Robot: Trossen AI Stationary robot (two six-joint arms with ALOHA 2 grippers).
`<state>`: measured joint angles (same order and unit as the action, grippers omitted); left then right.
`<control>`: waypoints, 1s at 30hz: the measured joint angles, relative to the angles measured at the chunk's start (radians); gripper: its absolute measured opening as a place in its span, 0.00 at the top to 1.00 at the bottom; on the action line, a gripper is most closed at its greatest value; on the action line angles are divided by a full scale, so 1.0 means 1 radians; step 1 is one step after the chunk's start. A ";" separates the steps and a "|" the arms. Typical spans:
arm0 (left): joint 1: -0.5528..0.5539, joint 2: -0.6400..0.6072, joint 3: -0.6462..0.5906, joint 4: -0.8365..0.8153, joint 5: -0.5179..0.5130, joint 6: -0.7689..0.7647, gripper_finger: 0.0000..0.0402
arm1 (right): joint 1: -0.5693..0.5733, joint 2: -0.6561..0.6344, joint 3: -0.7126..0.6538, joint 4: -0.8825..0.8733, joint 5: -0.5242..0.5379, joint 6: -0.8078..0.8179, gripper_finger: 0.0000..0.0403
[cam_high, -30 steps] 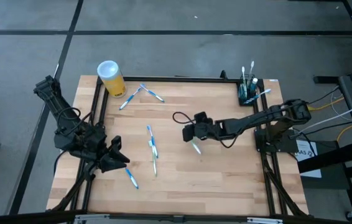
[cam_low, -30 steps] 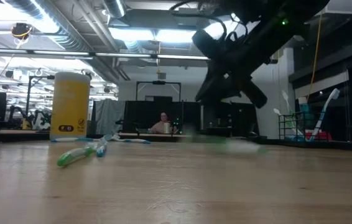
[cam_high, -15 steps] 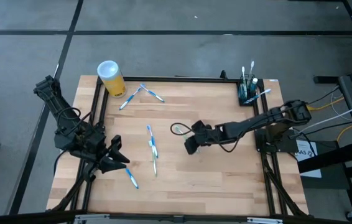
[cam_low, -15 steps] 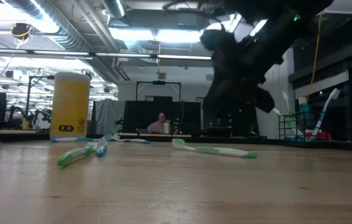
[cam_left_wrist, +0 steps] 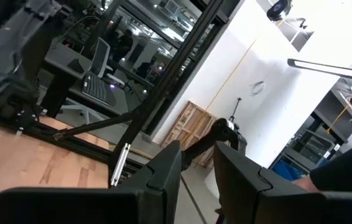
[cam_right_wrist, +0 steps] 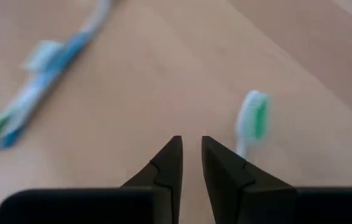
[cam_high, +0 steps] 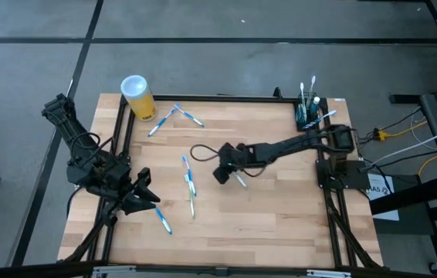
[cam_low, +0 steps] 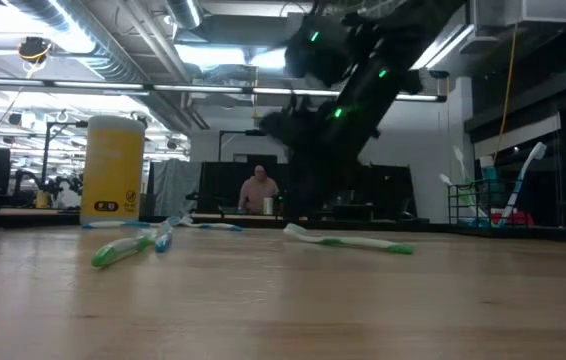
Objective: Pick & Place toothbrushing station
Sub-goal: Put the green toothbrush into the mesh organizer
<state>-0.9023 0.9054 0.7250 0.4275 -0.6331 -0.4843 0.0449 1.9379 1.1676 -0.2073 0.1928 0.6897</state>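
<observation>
The right gripper (cam_high: 220,174) hangs low over the middle of the worktop (cam_high: 280,224), its fingers (cam_right_wrist: 170,163) nearly together with only a thin slit between them and nothing held. In its wrist view a green-and-white toothbrush (cam_right_wrist: 250,121) lies on the wood just beside the fingertips, and a blue one (cam_right_wrist: 36,102) lies farther off (both are blurred, so I cannot tell how the bristles face).

From above, that green toothbrush (cam_high: 238,179) lies touching or just beside the gripper, while a blue toothbrush and another green one lie together near it toward the left arm. The toothbrushing station (cam_high: 309,114), the small black holder with brushes already standing in it, sits at the far right corner of the worktop, well apart from the gripper. The yellow cup (cam_high: 137,96) stands at the far left corner. The left gripper (cam_high: 143,193) waits at the near left edge, its fingers (cam_left_wrist: 163,171) a little apart and empty.

The chief risk, as I judge it, is a missed pick: with the slit this narrow, a descent would press the handle flat or flick it away. A low sweep toward the blue-and-green pair could also drag the green brush along. And any carry to the station risks knocking the brushes standing there.
</observation>
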 joint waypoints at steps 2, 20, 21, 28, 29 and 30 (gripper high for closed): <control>0.000 0.000 0.000 0.010 -0.001 0.000 0.77 | -0.021 0.040 0.039 -0.047 0.000 0.001 0.85; 0.001 -0.023 0.000 0.025 -0.003 0.041 0.77 | -0.107 0.121 0.138 -0.103 -0.030 0.059 0.86; 0.001 -0.025 0.000 0.026 -0.003 0.049 0.77 | -0.108 0.121 0.138 -0.103 -0.039 0.064 0.87; 0.001 -0.036 0.000 0.026 -0.003 0.083 0.77 | -0.107 0.121 0.137 -0.100 -0.085 0.089 0.98; 0.001 -0.036 0.000 0.025 -0.003 0.086 0.77 | -0.107 0.121 0.137 -0.100 -0.085 0.093 0.99; 0.001 -0.036 0.000 0.025 -0.003 0.087 0.77 | -0.107 0.121 0.137 -0.100 -0.085 0.096 0.99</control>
<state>-0.9012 0.8692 0.7250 0.4526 -0.6356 -0.3973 -0.0620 2.0586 1.3048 -0.3069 0.1074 0.7857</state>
